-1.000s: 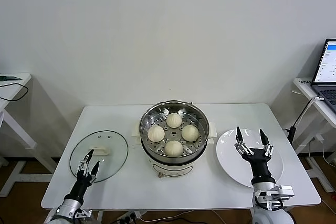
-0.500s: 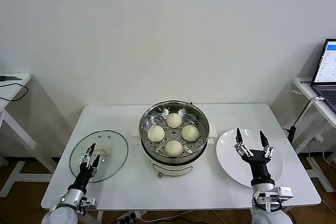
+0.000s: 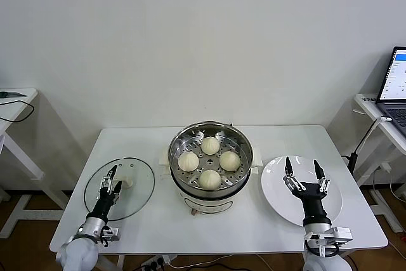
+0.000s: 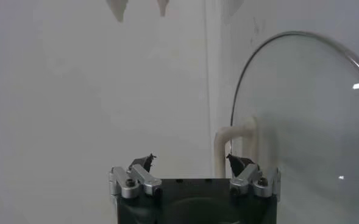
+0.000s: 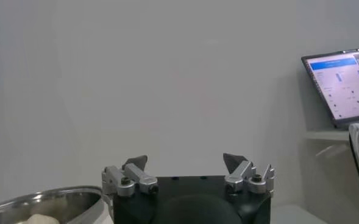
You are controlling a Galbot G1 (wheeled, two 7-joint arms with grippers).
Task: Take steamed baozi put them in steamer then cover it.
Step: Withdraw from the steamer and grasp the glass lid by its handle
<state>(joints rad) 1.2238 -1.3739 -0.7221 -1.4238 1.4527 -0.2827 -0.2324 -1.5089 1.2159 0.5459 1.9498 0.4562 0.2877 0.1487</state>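
Observation:
Four off-white baozi point(image 3: 210, 161) sit in the shiny steel steamer point(image 3: 240, 139) on its white pot base at the table's middle. The steamer is uncovered. Its glass lid point(image 3: 136, 190) lies flat on the table to the left, with a white handle point(image 4: 235, 136). My left gripper point(image 3: 112, 178) is open over the lid's near part, its tips just short of the handle. My right gripper point(image 3: 303, 169) is open and empty above the white plate point(image 3: 331, 205) on the right. The steamer's rim and one baozi point(image 5: 38, 218) show in the right wrist view.
A laptop point(image 3: 396, 90) stands on a side table at the far right, with a cable point(image 3: 362, 143) hanging by the table's right edge. Another side table point(image 3: 14, 103) is at the far left. A white wall is behind.
My left gripper has moved forward over the lid toward its handle. My right gripper has barely moved.

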